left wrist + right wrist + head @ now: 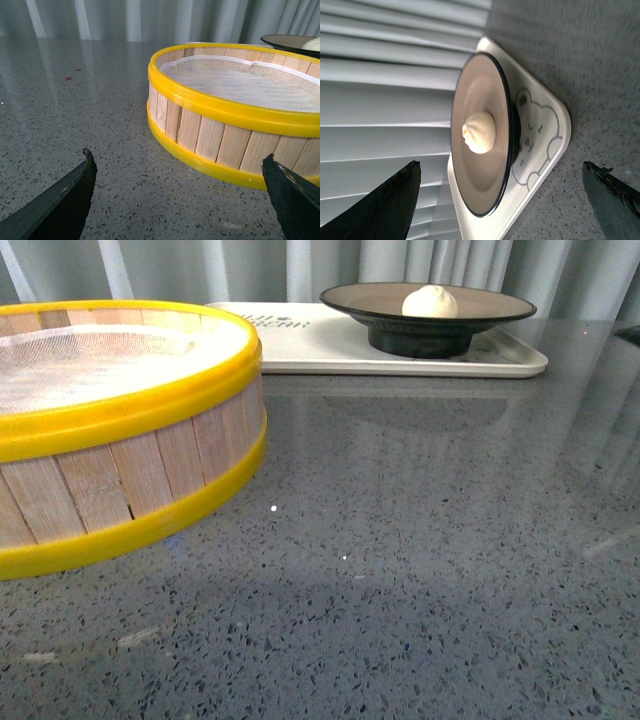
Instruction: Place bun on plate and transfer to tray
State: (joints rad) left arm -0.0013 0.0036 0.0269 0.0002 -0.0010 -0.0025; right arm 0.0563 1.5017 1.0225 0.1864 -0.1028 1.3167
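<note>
The white bun (pixel 429 301) rests in the middle of the tan, black-rimmed plate (pixel 500 308), and the plate stands on the white tray (pixel 300 345) at the back of the table. In the right wrist view the bun (pixel 480 132) lies on the plate (pixel 485 180) over the tray (pixel 545 150) with its bear drawing. My right gripper (pixel 500 172) is open, some way back from the tray, holding nothing. My left gripper (pixel 179 159) is open over bare table beside the steamer basket. Only the dark tip of my right gripper shows in the front view, at the right edge.
A large wooden steamer basket (pixel 120 430) with yellow rims and a white cloth liner stands at the front left, close to my left gripper's fingers (pixel 290 192). Grey speckled tabletop (pixel 430 540) spreads between it and the tray. Pale curtains hang behind.
</note>
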